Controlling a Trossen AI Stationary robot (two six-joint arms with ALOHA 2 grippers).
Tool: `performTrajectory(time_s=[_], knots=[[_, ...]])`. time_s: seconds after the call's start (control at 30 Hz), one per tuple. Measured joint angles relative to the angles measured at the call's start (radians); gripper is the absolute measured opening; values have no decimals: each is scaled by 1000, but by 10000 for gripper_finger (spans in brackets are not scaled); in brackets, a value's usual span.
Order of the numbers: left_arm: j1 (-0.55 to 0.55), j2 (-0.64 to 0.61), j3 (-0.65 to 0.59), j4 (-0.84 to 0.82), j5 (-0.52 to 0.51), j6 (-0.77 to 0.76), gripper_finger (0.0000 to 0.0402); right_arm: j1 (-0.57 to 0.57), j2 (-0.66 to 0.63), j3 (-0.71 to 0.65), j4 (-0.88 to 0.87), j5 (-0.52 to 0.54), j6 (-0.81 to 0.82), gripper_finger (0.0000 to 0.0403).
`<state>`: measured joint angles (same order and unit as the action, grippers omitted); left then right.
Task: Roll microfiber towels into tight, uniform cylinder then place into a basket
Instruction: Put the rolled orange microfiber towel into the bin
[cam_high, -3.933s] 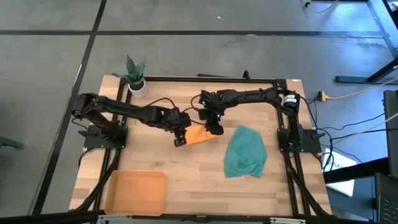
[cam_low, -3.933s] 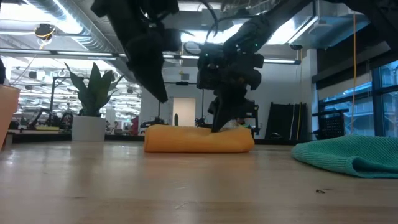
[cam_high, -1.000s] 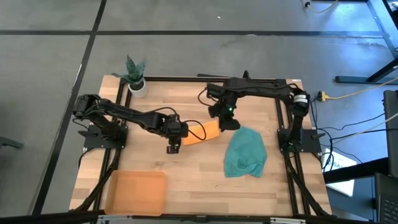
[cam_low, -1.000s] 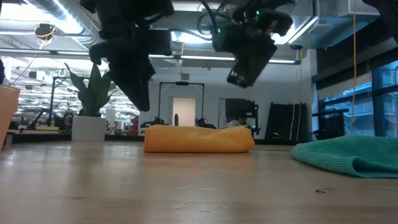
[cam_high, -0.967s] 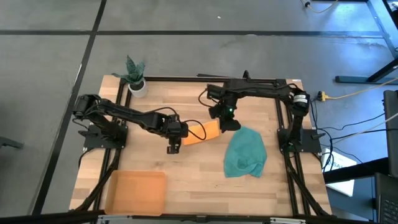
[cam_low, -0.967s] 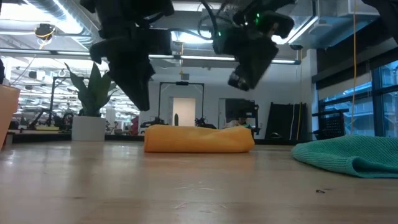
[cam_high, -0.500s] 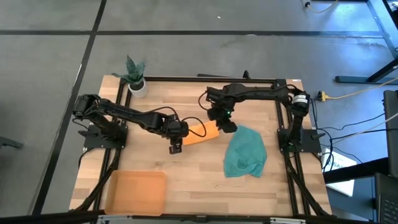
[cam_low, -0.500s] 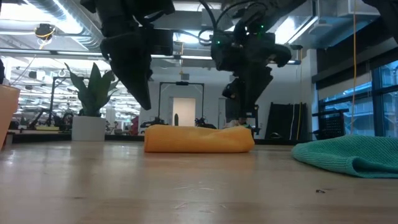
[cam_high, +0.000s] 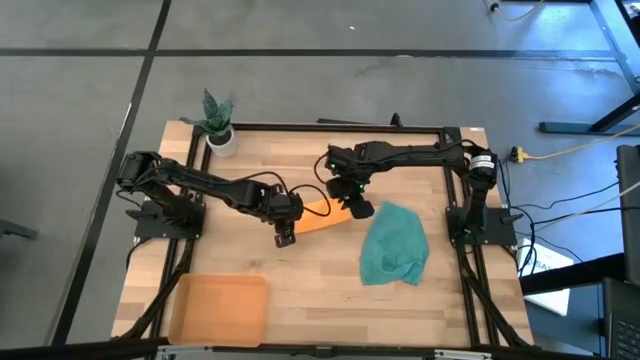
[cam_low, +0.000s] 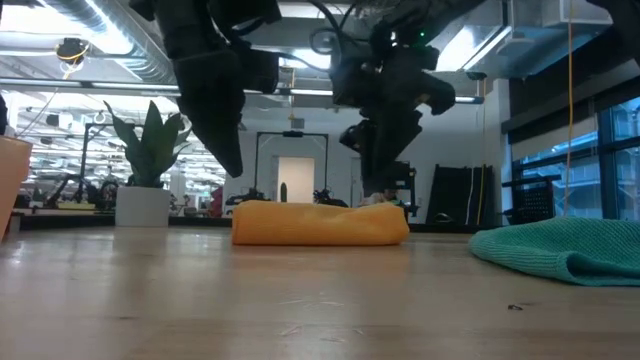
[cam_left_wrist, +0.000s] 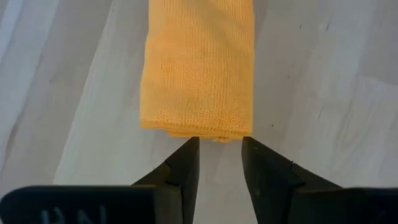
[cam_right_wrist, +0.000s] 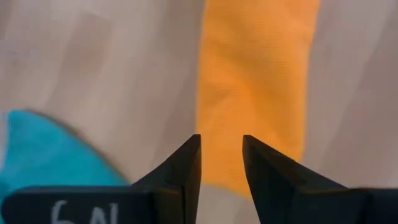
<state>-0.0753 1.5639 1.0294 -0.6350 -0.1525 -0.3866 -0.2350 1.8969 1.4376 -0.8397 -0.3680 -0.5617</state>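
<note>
looking straight down, the high view showed the bright orange microfiber towel (cam_high: 322, 215), already rolled into a short cylinder, lying near the middle of the pale wooden table (cam_high: 300, 260), with the left gripper (cam_high: 284, 232) at one end and the right gripper (cam_high: 358, 208) at the other, probably so the roll could be lifted from both ends without unwinding. the crumpled teal blue-green microfiber towel (cam_high: 393, 244) lay unrolled just beside the right gripper, and the shallow orange-tan translucent basket (cam_high: 218, 309) sat well apart at the table's near left corner, with nothing in it. a small white plant pot (cam_high: 220, 139) stood at the far left corner. in the low view the orange roll (cam_low: 319, 223) rested flat on the table while both dark arms hung above it, neither touching it. the left wrist view showed the left fingers (cam_left_wrist: 186, 163) narrowly parted and holding nothing, aimed at the roll's end (cam_left_wrist: 198, 68). the right wrist view showed the right fingers (cam_right_wrist: 263, 163) likewise slightly apart, empty, poised over the orange cloth (cam_right_wrist: 252, 93) with teal (cam_right_wrist: 43, 155) at the side.
</note>
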Motion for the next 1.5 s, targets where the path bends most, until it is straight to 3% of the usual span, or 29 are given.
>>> performTrajectory(time_s=[0.17, 0.23, 0.67, 1.07, 1.5], knots=[[0, 0, 0, 0, 2, -4, 110, 42, 0, 0, 43, 202, -28, 134], [0, 0, 0, 0, 2, -4, 110, 55, 0, 1, 43, 227, -70, 137], [0, -1, 0, -1, 1, -4, 110, 69, 1, 1, 90, 227, -68, 134], [0, -1, 0, -4, 1, -4, 110, 69, 65, -5, 150, 85, -68, 134], [0, -1, 0, -7, 2, 4, 110, 76, 64, 16, 157, 139, -45, 122]])
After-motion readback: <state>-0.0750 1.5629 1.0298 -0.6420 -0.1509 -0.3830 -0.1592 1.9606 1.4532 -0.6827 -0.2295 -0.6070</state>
